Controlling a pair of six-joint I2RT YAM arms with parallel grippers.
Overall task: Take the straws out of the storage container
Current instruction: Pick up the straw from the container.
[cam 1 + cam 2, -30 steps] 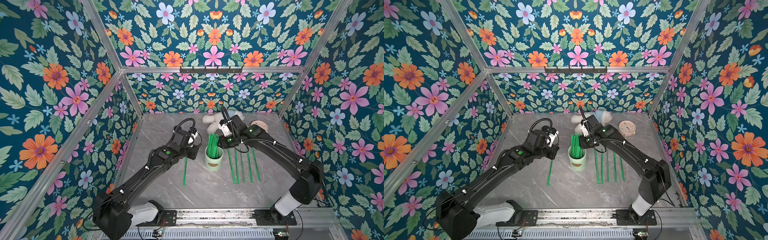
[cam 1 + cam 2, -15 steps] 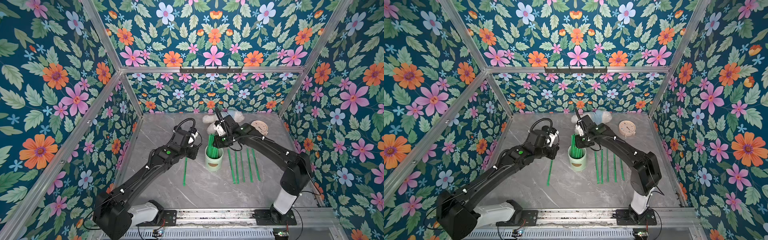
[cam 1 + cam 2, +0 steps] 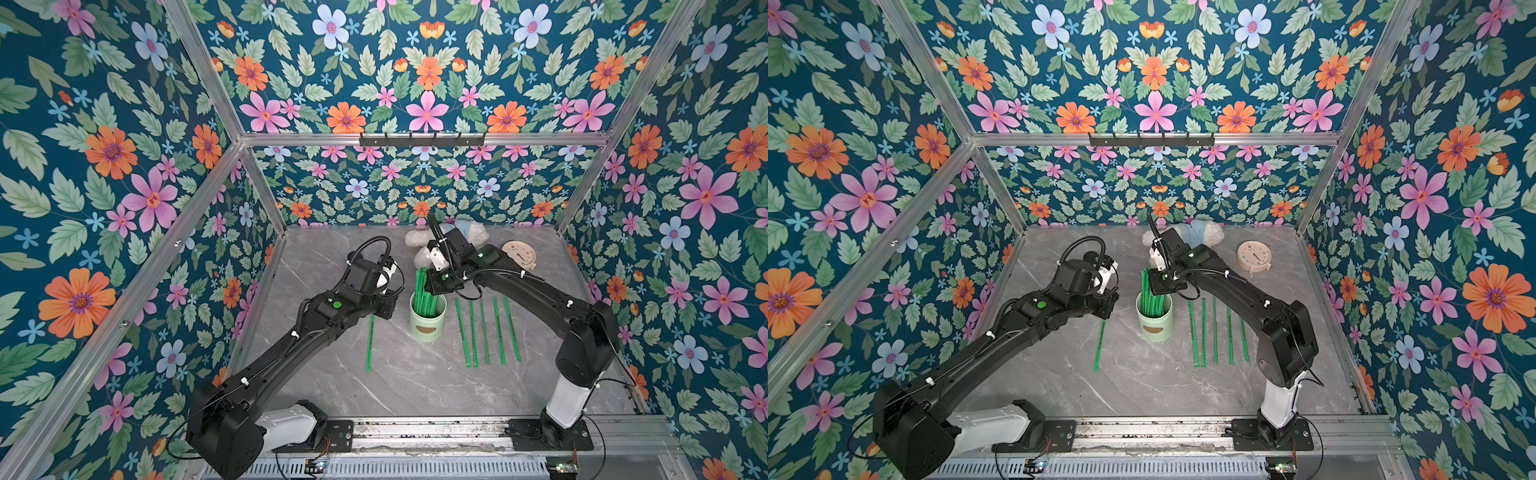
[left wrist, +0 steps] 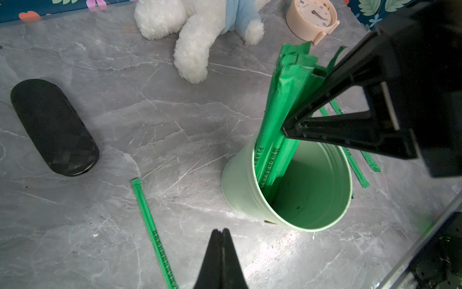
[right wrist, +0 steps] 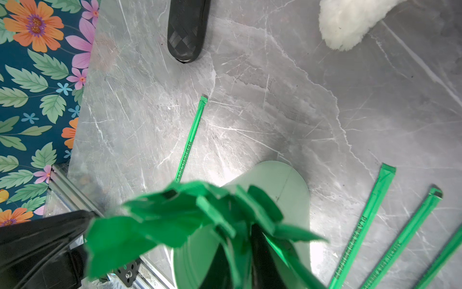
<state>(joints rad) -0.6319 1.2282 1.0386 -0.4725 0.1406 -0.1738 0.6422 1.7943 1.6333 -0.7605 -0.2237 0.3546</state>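
— Bright, even light from above. Soft shadows, and a white glare on the table (image 4: 297,239).
— Top views are sharp. In the right wrist view the straws (image 5: 175,225) blur, too close.

Polished marble-look tabletop (image 4: 175,125), matt paper-wrapped straws (image 4: 282,100), smooth satin storage container (image 4: 240,185), fluffy plush toy (image 4: 195,30).

This is a robot test cell in a lab, not a lived-in room. Silver aluminium frame bars (image 3: 540,139) hold flat wall panels printed with a teal flower pattern (image 3: 428,83), boxing in a grey marble-look tabletop (image 3: 415,382). Two black jointed robot arms (image 3: 291,345) are bolted to a metal base rail (image 3: 436,432). Beyond the fingers (image 4: 212,260) of the left gripper (image 4: 221,231) lie mismatched props: a white plush toy (image 4: 195,37), a round beige clock (image 4: 312,17) and a black oval case (image 4: 52,125).
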